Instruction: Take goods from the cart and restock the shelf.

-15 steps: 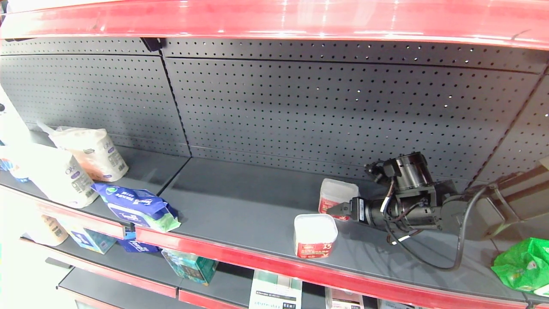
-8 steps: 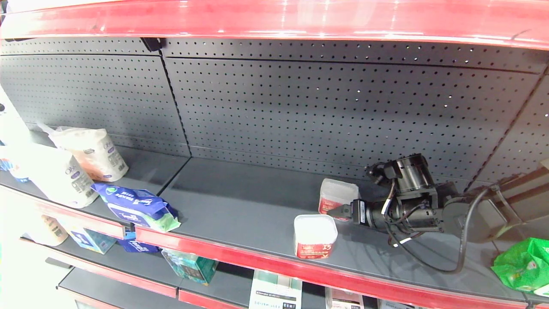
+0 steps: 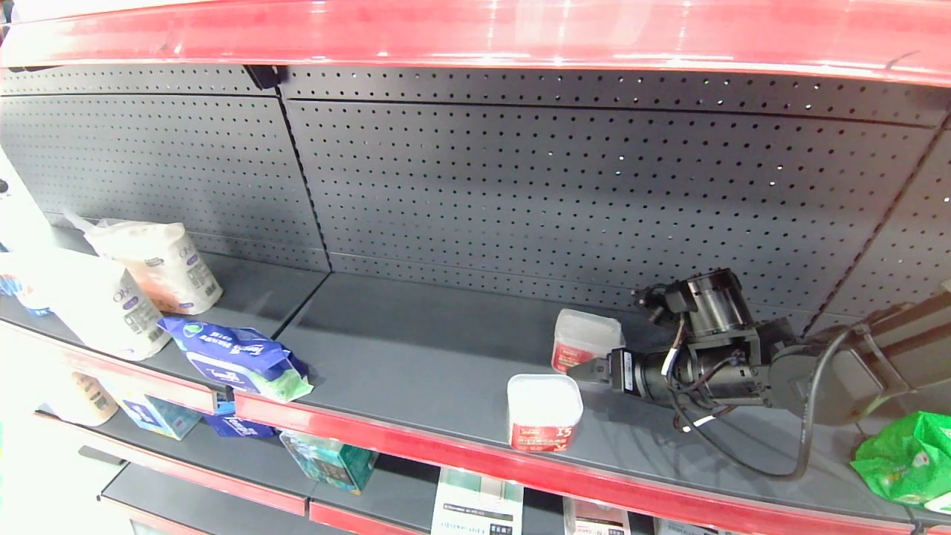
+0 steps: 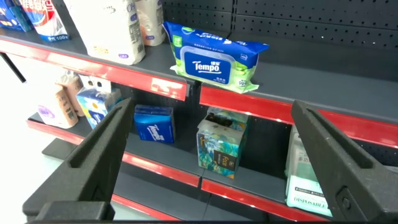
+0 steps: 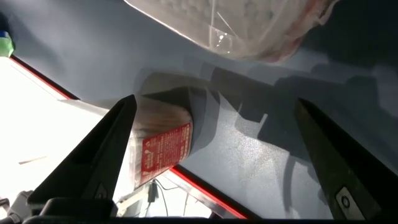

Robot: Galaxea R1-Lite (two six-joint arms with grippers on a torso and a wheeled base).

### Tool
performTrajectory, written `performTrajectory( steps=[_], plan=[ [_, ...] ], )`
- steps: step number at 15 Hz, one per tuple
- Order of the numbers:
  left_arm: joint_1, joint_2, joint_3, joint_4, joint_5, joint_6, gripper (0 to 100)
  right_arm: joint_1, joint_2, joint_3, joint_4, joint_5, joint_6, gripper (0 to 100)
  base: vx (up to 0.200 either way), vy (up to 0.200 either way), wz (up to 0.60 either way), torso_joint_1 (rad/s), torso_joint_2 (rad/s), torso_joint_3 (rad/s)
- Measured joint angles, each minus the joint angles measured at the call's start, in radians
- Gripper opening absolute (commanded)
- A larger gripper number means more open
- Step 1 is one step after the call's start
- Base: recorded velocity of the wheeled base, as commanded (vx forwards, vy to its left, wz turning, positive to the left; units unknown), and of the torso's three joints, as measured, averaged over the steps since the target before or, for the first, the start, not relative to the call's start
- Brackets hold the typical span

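Right claw (image 3: 587, 369) is open beside back tub.

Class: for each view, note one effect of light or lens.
Head view: glare streaks on the top red shelf lip, which bows; far-left bags wash out. Right wrist view: overlapping shadows on the grey shelf, blown-out white beyond its edge. Left wrist view: even light on the wipes pack.

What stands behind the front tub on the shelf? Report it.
A second tub stands behind the front tub, nearer the pegboard. The open right gripper covers its lower corner, so that part is hidden.
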Motion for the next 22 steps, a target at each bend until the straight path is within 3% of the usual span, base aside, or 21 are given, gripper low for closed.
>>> performTrajectory(
  steps=[22],
  plan=[
    [0.000,0.000,0.000,0.000,0.000,0.000,100,-0.003,-0.028,0.029,0.073,-0.023,0.000,100,0.000,0.000,0.00,0.000,0.00,0.000]
  ],
)
